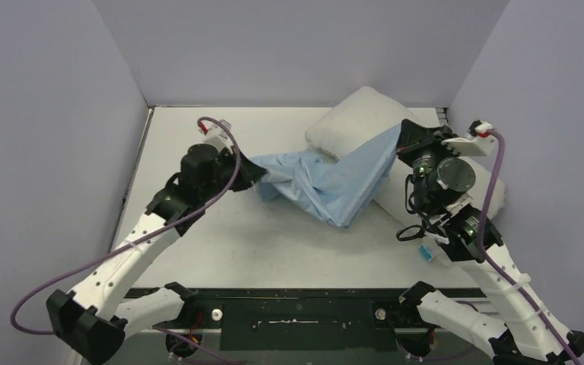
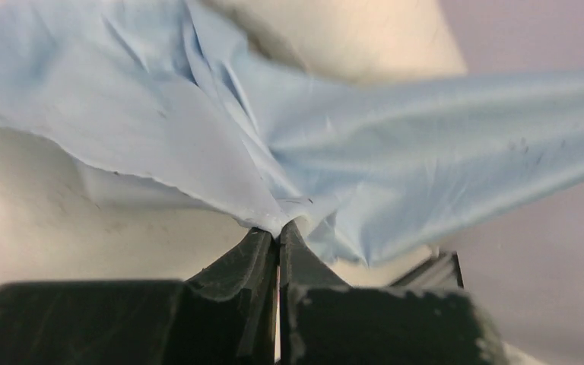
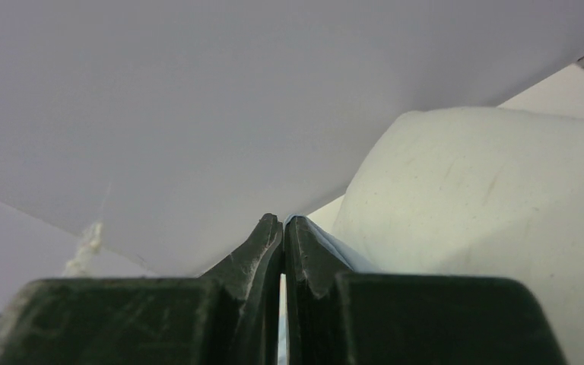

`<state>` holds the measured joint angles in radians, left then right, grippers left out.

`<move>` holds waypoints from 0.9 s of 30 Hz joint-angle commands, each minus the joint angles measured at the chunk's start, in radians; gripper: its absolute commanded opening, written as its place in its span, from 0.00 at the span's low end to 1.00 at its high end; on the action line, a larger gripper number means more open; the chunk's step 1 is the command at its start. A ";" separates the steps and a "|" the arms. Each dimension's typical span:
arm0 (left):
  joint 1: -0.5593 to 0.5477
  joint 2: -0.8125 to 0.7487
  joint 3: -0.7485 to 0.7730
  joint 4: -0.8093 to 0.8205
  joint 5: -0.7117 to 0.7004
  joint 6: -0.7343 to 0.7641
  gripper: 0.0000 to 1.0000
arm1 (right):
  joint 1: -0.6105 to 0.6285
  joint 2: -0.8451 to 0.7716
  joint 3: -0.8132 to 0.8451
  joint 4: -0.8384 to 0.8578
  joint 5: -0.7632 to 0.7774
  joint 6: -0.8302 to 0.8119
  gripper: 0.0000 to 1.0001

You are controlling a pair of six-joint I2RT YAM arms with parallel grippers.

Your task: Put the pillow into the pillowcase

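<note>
**A:** What is the pillow like, and where does it lie?

**B:** The pillow (image 1: 356,114) is plump, off-white and soft-stuffed, with rounded corners. It lies slantwise at the upper right of the top view, on the smooth white tabletop (image 1: 220,243). Its lower end runs down behind the right arm.

**A:** And the pillowcase?

**B:** The pillowcase (image 1: 334,179) is thin, light blue, limp and creased. It is drawn into a sloping sheet across the middle of the top view. It runs from the left pincer (image 2: 278,230) up to the right pincer (image 3: 283,222), and it passes over the pillow's middle.

**A:** Is the pillow inside it?

**B:** No. Both ends of the pillow show bare on either side of the cloth, and the sack's mouth is not visible in any view.

**A:** How do the pincers stand?

**B:** In the left wrist view, the dark jaws of the left pincer are pressed together on a rough-cut edge of the blue cloth. Folds fan out from the pinch toward the upper left and the right.

In the right wrist view, the jaws are closed too. A thin pale sliver of fabric sits just beside them, probably the pillowcase's corner, since the blue sheet ends at that pincer in the top view. The pillow's matte, faintly specked surface fills the right half of that view.
</note>
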<state>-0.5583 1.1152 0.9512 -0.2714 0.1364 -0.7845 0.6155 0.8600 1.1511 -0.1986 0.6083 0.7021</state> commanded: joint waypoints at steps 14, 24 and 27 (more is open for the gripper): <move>0.026 -0.325 0.556 -0.386 -0.696 0.339 0.00 | -0.005 -0.229 0.284 0.074 0.330 -0.266 0.00; 0.023 -0.363 0.377 -0.398 -0.727 0.343 0.00 | 0.033 -0.007 0.342 -0.243 0.379 -0.328 0.00; 0.023 -0.361 0.311 -0.400 -0.710 0.343 0.00 | 0.032 0.131 0.394 -0.391 0.325 -0.312 0.00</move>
<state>-0.5350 0.7418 1.3315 -0.6521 -0.5713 -0.4591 0.6376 0.7971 1.5032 -0.3344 0.9840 0.4061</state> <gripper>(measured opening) 0.010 0.034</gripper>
